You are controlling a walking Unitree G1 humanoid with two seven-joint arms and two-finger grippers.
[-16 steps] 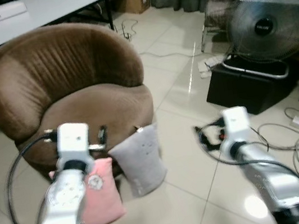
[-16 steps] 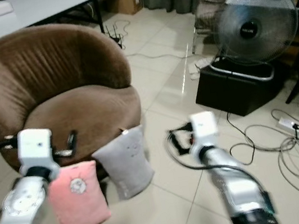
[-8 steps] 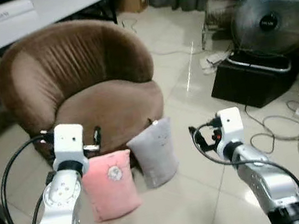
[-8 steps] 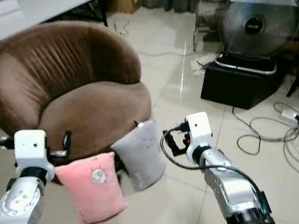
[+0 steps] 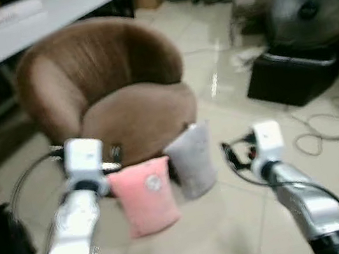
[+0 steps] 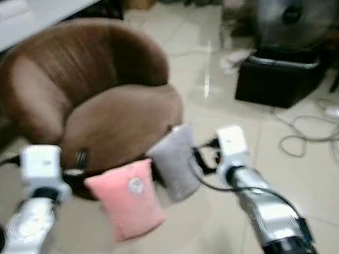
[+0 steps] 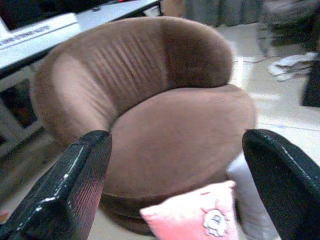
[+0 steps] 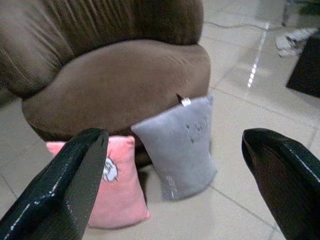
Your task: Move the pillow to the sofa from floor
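Pink pillow (image 5: 145,195) and grey pillow (image 5: 192,160) lean against the brown sofa (image 5: 108,88) at twelve o'clock (blurry); left gripper (image 7: 175,185) and right gripper (image 8: 175,185) hover, jaws apart.

Dim indoor light, motion-blurred head views, glare streak on the floor tiles (image 5: 214,84).

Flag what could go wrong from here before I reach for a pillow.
The pink pillow and the grey pillow lean side by side against the brown sofa; the open right claw could snag both or knock one flat. Loose cables lie on the floor near the robot's right side, a likely trip hazard. The head views are blurred, so aim may be off.
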